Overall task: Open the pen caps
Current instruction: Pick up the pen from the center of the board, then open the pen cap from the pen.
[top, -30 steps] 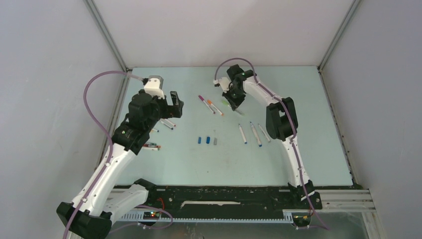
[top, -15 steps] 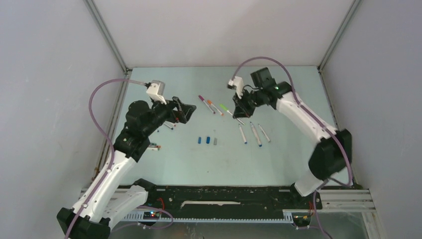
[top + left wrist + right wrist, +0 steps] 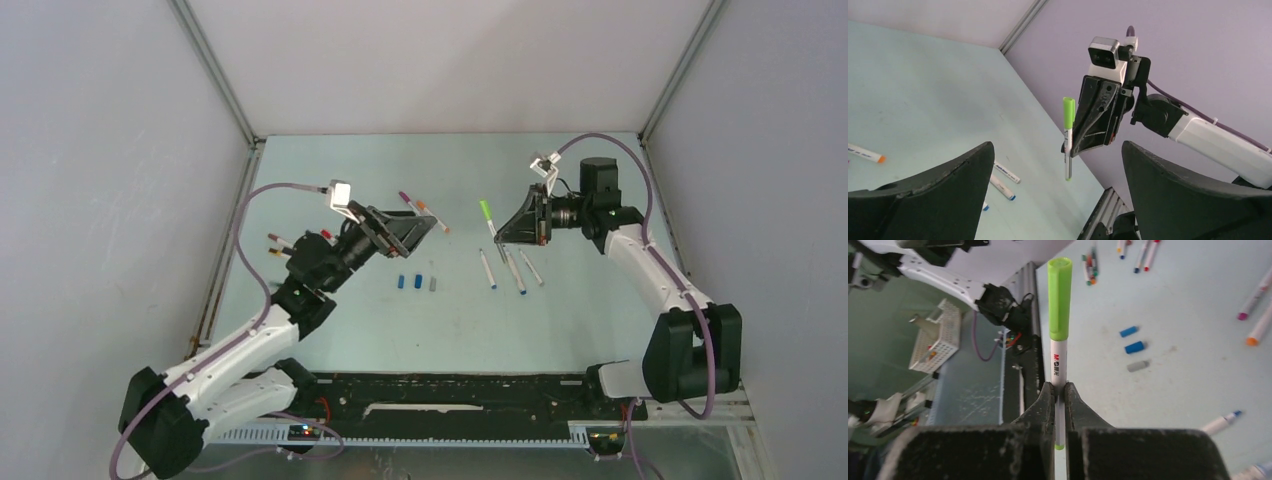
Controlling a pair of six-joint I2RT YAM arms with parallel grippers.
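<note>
Green-capped and upright, the pen [image 3: 1059,360] is pinched low on its white barrel by the right hand [image 3: 1058,390]. It is raised off the worktop [image 3: 400,320], beyond and right of the row of three loose caps [image 3: 417,282]. That low grip leaves the green cap [image 3: 1060,300] free, presented for pulling. The left hand [image 3: 420,228], spread wide, hovers just beyond that row, facing the pen and apparently lined up to take the cap.

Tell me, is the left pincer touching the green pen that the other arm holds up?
Apart. The top view shows bare table between the left pincer and the green pen; the left wrist view shows the pen well beyond its wide-open fingers.
</note>
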